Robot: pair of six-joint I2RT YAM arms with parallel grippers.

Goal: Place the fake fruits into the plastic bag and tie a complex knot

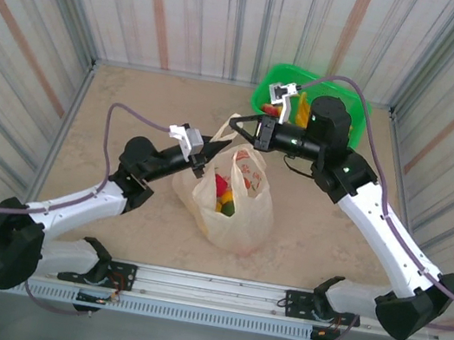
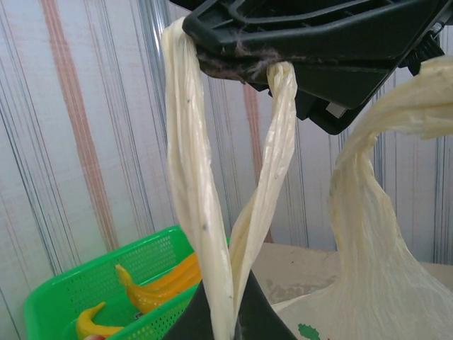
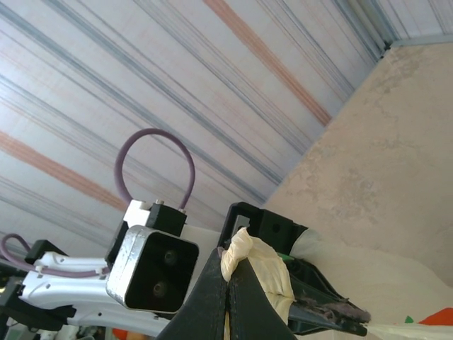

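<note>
There: left fingers [image 2: 265, 326] pinched tight on the twisted cream handle strip [image 2: 190, 184], right fingers [image 3: 207, 297] clamped on that same strip's top! Below sits the thin cream-yellow plastic bag [image 1: 239, 223], mid-surface, glossy red and yellow toy fruits [image 1: 223, 194] inside; green mesh basket [image 1: 269, 89] at one o'clock.

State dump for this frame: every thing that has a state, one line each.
Left tool: shut on bag handle.
Right tool: shut on the same handle, which is stretched between the two tools.
Second handle: raised and twisted; what holds it cannot be told.
Plastic bag: upright, fruits inside.
Green basket: bananas inside.
</note>
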